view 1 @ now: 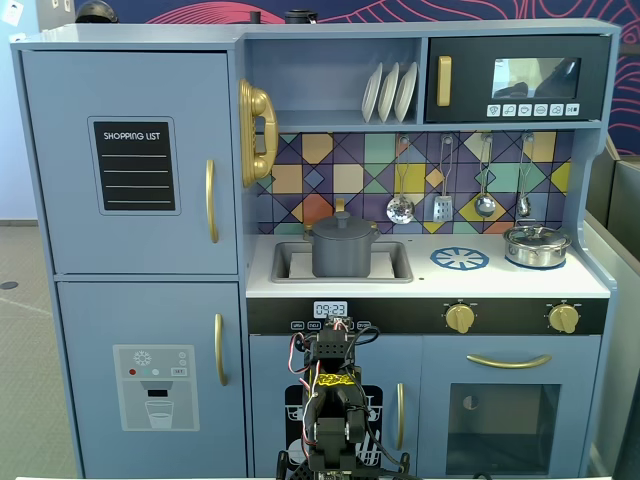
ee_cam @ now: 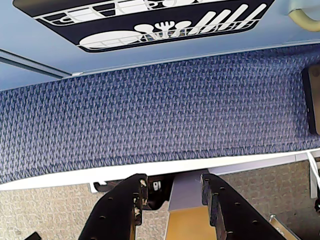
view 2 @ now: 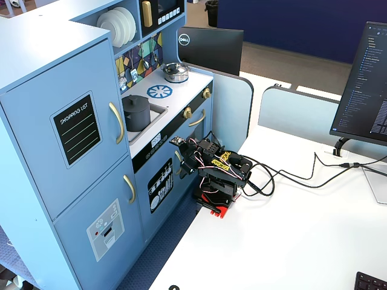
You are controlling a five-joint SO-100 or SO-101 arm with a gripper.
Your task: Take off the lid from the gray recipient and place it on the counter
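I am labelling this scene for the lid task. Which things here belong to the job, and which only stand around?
For the job:
- lid
- gray pot standing in the sink
- white counter
- gripper, folded low, jaws apart

Just standing around:
- silver pot
- plates
- hanging utensils
- monitor

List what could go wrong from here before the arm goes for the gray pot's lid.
1. The gray pot sits in the sink basin, so pulling the lid by its knob may tip or drag the pot.
2. The gripper is folded low, below the counter; rising, the arm could hit the counter's front edge.
3. The silver pot occupies the counter's right end in a fixed view, narrowing placement room.
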